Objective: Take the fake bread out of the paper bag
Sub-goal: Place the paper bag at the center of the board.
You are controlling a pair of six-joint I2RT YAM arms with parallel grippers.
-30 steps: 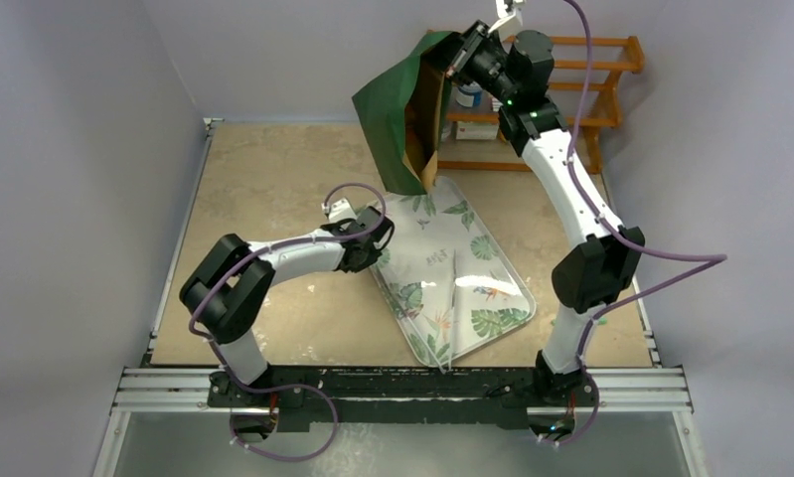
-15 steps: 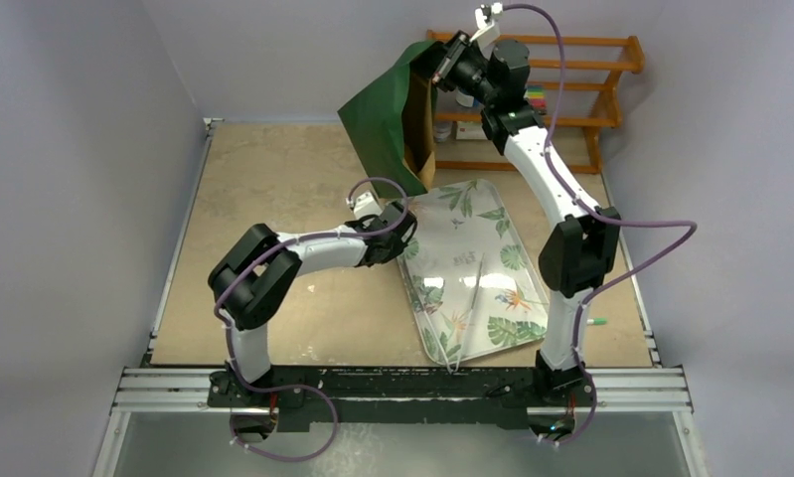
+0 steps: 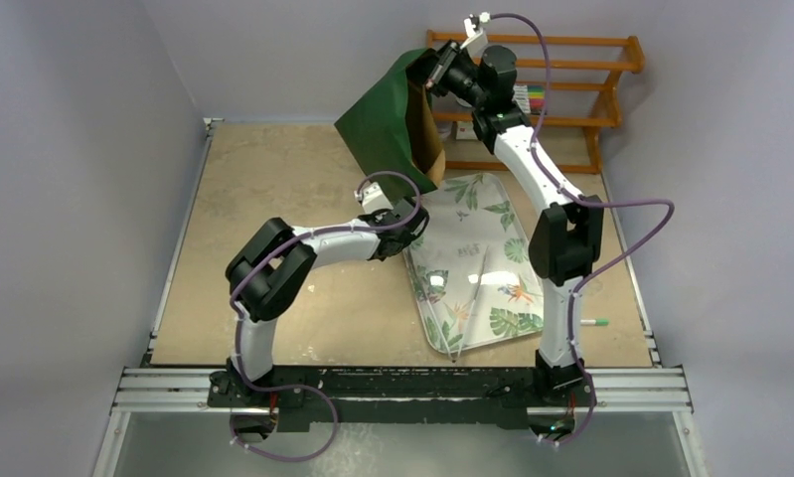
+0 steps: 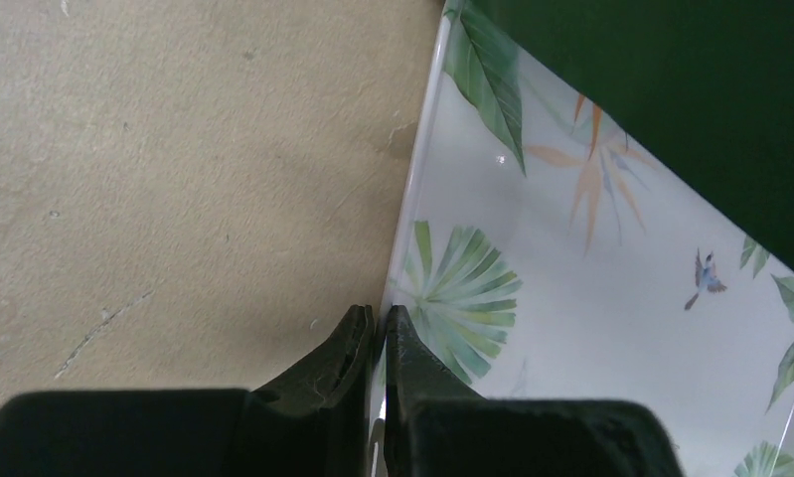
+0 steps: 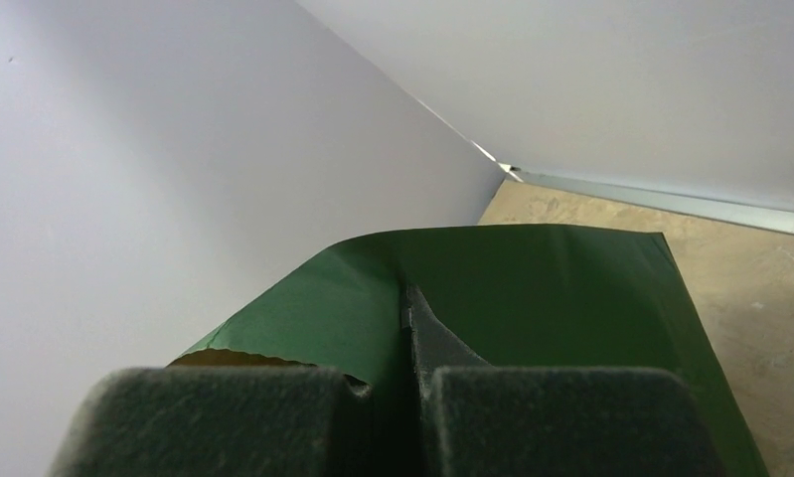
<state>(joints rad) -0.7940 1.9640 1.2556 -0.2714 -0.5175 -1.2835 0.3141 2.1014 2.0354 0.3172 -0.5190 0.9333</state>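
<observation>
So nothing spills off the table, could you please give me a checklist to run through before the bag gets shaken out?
1. Hold of the right gripper on the bag: ok, shut on it.
2. Hold of the left gripper on the tray rim: ok, pinched.
3. The bag lifted off the table, above the tray's far end: ok.
4. Any bread on the tray: not ok, none shows.
5. Any bread inside the bag: cannot tell, its depth is hidden.
</observation>
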